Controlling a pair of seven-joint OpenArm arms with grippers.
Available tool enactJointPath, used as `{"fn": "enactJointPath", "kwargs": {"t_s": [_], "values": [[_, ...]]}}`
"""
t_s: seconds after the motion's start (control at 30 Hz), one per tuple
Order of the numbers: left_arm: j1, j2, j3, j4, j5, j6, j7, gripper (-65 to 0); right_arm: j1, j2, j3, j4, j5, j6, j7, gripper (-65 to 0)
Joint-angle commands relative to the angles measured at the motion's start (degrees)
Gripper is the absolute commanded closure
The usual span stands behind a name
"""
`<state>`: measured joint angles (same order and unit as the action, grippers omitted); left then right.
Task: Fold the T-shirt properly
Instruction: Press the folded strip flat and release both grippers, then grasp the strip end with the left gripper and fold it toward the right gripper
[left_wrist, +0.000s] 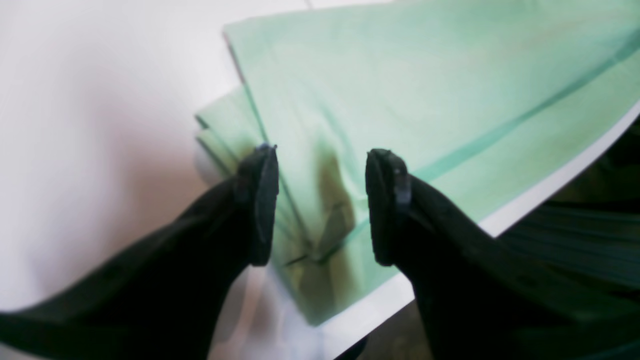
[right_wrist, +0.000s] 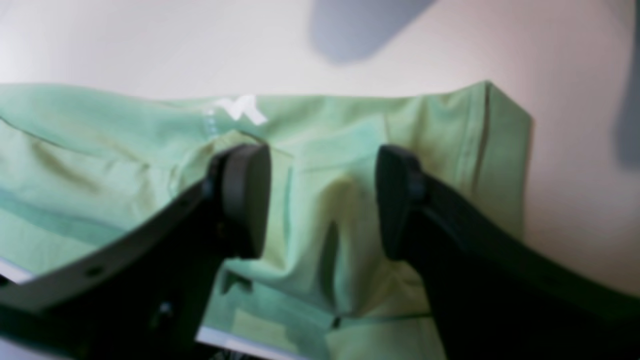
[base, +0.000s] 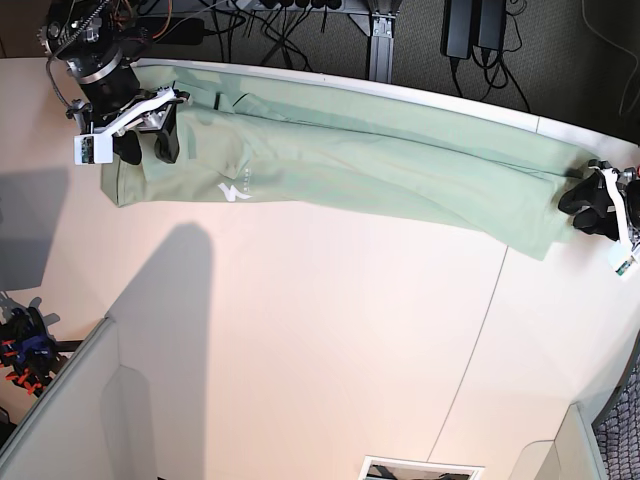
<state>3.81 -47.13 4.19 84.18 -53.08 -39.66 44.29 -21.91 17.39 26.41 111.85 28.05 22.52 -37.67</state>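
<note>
The pale mint-green T-shirt (base: 380, 160) lies folded into a long strip along the far edge of the white table (base: 300, 330), with its white logo (base: 232, 190) near the left end. My right gripper (base: 147, 143) is open over that left end. In the right wrist view the shirt (right_wrist: 100, 150) lies rumpled under the open gripper (right_wrist: 322, 200), with the logo (right_wrist: 240, 110) just beyond. My left gripper (base: 588, 208) is open at the strip's right end. In the left wrist view the gripper (left_wrist: 322, 205) straddles the layered corner of the shirt (left_wrist: 425, 100).
The table's far edge (left_wrist: 550, 185) runs close behind the shirt, with cables and dark boxes (base: 470, 30) beyond it. A grey panel (base: 60, 420) stands at the lower left, and a small coloured object (base: 22, 345) sits at the left edge.
</note>
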Motion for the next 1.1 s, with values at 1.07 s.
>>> {"fn": "enactJointPath", "kwargs": {"t_s": [1.07], "values": [[2.5, 7.3, -0.9, -8.6, 5.4, 3.6, -4.8, -38.0, 0.3, -1.5, 0.5, 0.9, 0.9, 0.0, 1.6, -33.8]]}}
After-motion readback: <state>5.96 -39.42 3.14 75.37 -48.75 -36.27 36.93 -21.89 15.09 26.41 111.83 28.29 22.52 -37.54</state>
